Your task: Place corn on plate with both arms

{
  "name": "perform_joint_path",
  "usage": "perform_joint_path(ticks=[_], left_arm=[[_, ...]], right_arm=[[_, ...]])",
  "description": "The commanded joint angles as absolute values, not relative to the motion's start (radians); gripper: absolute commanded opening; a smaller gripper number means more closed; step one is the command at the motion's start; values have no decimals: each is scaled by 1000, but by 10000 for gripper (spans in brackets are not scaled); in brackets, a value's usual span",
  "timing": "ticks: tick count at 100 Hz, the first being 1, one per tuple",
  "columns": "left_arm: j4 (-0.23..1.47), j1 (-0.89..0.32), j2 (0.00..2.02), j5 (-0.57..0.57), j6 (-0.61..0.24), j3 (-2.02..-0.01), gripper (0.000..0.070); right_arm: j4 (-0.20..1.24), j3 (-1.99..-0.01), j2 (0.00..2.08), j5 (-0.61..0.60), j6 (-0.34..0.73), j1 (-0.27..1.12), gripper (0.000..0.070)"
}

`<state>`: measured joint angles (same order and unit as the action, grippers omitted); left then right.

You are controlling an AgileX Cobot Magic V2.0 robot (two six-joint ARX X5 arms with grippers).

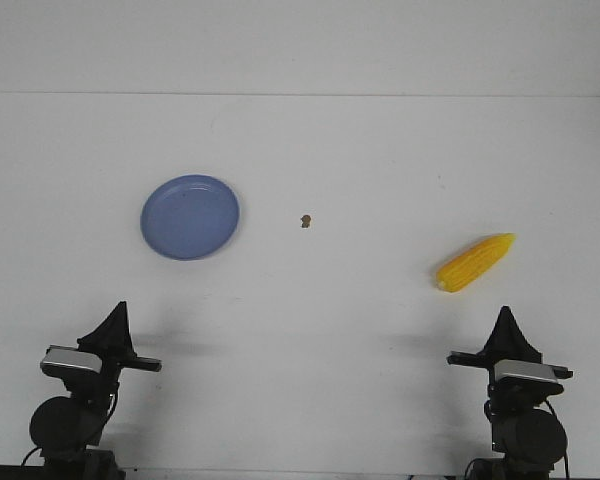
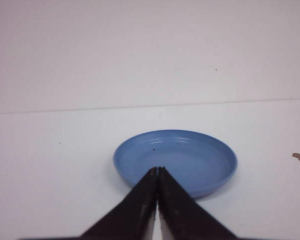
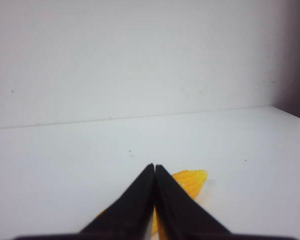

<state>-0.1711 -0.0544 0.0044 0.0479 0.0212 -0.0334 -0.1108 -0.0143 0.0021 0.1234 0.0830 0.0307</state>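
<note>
**Inspector:** Corn [image 1: 476, 262] location, please.

**Operator:** It lies on the table [image 1: 360, 160], well to the right of the plate [image 1: 190, 217], tilted, with its narrow tip pointing away from me and to the right. It touches nothing else. Through my right wrist camera I see only part of it, yellow behind the closed fingers.

**Inspector:** Plate condition?

**Operator:** Blue, round, shallow, resting flat and holding nothing. A small brown speck [image 1: 305, 220] sits on the table between plate and corn, nearer the plate.

**Inspector:** Left gripper [image 2: 157, 170]?

**Operator:** My fingers are pressed together at the tips, nothing between them. It sits on my side of the plate, well apart from it, and points toward it.

**Inspector:** Right gripper [image 3: 154, 166]?

**Operator:** Same: tips closed against each other, nothing gripped. It is far to the right of the plate, on my side of the corn and not touching it.
</note>
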Motion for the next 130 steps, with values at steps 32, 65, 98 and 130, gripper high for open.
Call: perform_joint_path(ticks=[32, 65, 98, 130], left_arm=[[-181, -52, 3, 44, 37, -14, 15], [-182, -52, 3, 44, 37, -14, 15], [-181, -52, 4, 44, -52, -67, 15], [-30, -52, 170, 25, -203, -302, 15]], right_arm=[[-123, -12, 1, 121, 89, 29, 0], [-128, -12, 1, 121, 89, 29, 0], [-153, -29, 1, 121, 89, 29, 0], [202, -290, 56, 122, 106, 29, 0]])
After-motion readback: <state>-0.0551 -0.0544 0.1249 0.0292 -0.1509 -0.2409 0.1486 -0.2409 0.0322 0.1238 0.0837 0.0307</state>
